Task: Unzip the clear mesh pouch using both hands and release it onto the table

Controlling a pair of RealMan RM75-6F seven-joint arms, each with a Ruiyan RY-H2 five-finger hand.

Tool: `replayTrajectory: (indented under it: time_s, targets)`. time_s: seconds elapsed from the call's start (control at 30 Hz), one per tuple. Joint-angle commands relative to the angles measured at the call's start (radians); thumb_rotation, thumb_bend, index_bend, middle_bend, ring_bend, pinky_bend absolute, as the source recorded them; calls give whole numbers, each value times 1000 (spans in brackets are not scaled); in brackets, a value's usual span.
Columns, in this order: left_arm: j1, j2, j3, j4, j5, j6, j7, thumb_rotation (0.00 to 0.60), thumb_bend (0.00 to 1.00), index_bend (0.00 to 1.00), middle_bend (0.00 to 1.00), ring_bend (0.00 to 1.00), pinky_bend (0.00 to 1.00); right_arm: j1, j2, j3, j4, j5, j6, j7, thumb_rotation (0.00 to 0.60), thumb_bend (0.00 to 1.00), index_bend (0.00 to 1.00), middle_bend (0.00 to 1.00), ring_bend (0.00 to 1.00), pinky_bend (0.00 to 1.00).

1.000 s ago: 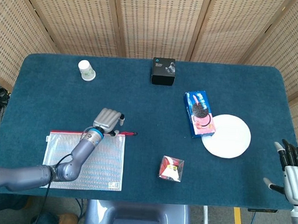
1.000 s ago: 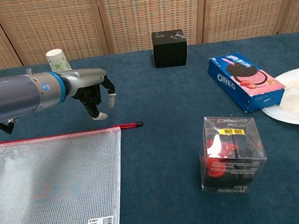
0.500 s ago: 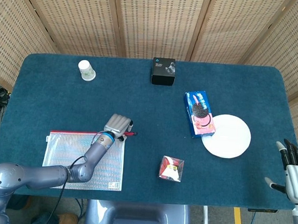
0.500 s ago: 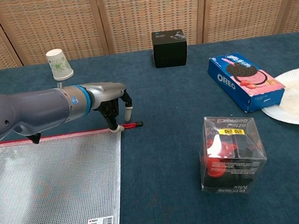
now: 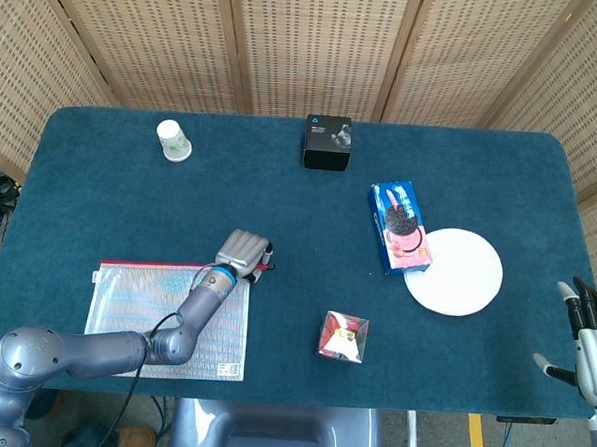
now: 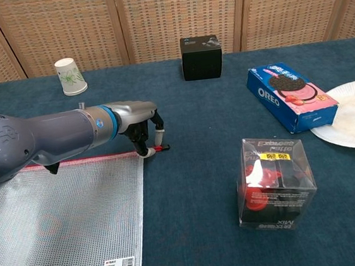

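Pouch (image 6: 66, 224) lies flat near our left front table edge, its red zipper edge (image 6: 82, 160) running left to right along the far side. At that edge's right end sits the pull tab (image 6: 161, 148), and our left hand (image 6: 139, 121) is right over it, palm down, fingers (image 6: 148, 151) curled toward the tab; we cannot tell whether they pinch it. Our right hand (image 5: 585, 334) is well apart over the table's right corner, fingers spread, empty.
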Motion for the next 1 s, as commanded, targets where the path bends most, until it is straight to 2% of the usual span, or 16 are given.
replayTrajectory:
  time_s: [0.03,0.57,0.87,1.0]
  targets:
    - [-6,-6,2,11,-10,-2,2,600,412,484,946,960,1000,-1,1,0,-1,0,1,2,600,0,14,0,0,0]
    - [-21,-36,10,50,-30,-3,-2,600,413,507,946,960,1000,-1,6,0,-2,1,-1,13,600,0,24,0,0,0]
    - [-25,-58,5,76,-35,3,-7,600,432,633,946,960,1000,-1,8,0,-1,-1,1,23,600,0,24,0,0,0]
    - [-23,-56,2,72,-35,8,-9,600,452,646,946,960,1000,-2,9,0,-2,-3,2,25,600,0,24,0,0,0]
